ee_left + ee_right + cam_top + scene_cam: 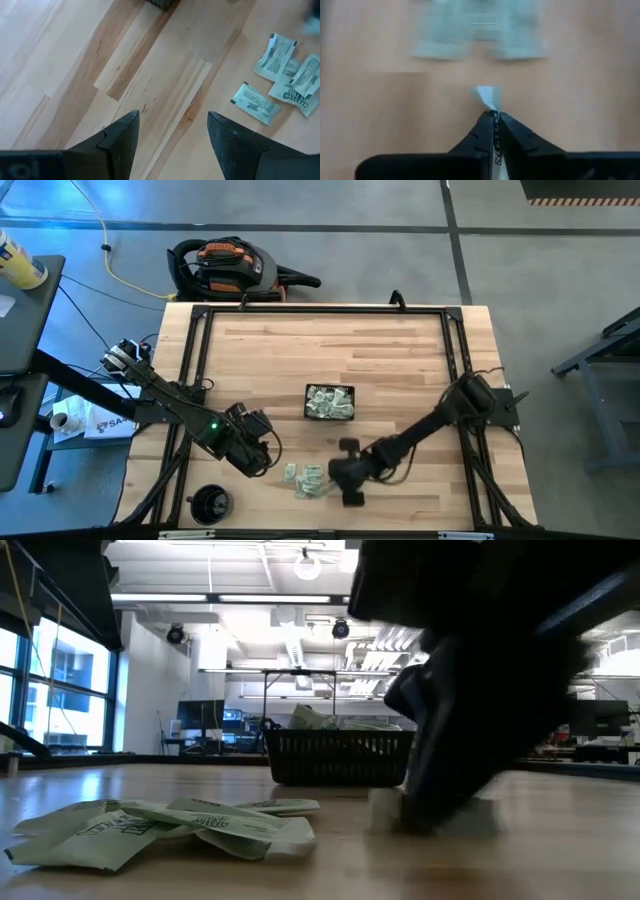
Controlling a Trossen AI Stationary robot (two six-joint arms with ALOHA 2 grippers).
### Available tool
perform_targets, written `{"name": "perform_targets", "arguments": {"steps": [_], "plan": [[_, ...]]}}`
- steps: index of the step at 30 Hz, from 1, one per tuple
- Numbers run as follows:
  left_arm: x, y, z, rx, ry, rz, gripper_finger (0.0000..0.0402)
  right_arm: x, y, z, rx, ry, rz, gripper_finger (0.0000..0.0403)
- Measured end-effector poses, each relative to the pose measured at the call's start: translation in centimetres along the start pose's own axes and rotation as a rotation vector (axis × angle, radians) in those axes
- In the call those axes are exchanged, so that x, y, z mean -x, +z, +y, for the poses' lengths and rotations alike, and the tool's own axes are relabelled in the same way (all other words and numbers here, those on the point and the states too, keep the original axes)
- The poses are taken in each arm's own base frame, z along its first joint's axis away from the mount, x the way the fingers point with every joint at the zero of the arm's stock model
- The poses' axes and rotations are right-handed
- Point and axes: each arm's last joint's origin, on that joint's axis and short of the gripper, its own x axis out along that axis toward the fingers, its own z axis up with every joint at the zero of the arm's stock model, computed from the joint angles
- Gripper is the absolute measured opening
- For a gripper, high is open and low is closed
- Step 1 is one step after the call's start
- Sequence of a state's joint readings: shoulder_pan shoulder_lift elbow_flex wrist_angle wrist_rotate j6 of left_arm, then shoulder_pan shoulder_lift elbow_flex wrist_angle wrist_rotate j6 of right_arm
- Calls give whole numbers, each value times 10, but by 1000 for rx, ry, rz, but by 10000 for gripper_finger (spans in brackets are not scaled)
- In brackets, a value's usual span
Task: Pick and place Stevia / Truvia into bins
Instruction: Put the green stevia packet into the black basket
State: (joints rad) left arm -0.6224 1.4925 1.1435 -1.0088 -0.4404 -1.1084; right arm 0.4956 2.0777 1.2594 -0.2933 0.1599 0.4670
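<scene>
A loose heap of pale green and white Stevia sachets [305, 478] [180, 825] lies flat on the wooden table near its front edge. The black mesh bin [330, 402] [340, 755] stands mid-table with several sachets in it. My right gripper [338, 473] [494, 116] is low at the heap's right side, shut on one sachet. My left gripper [262, 460] [172, 130] hangs open above bare wood left of the heap, with nothing between its fingers. Some sachets [280, 75] show off to one side of it. My right gripper pinches one sachet between its two fingers, slanting down from the table's right. A small white tip of the sachet [487, 96] sticks out past the fingertips, and more of it shows back between the fingers. Blur hides whether it is clear of the table.
A round black cup [210, 503] stands at the front left corner. A black frame [320, 308] runs around the table top. An orange and black tool [235, 268] lies on the floor beyond the far edge. Bare wood stretches across the far half of the table.
</scene>
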Motion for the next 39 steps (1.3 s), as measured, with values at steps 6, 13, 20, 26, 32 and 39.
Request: {"name": "perform_targets", "arguments": {"steps": [6, 13, 20, 26, 32, 39], "plan": [[0, 0, 2, 16, 24, -8, 269, 71, 28, -57, -31, -246, -49, 6], [0, 1, 2, 44, 36, -48, 269, 113, 52, -138, -78, -340, -88, 14], [-7, -3, 1, 57, 10, -44, 269, 79, 48, -184, -104, -112, 56, 22], [-25, -14, 0, 95, -44, 7, 269, 60, 49, -181, -74, -133, 56, 65], [-26, -13, -1, 125, -63, -22, 269, 64, 49, -180, -47, -186, 53, 92], [-27, -12, -5, 111, -82, -45, 269, 94, 54, -178, -63, -182, -4, 129]]}}
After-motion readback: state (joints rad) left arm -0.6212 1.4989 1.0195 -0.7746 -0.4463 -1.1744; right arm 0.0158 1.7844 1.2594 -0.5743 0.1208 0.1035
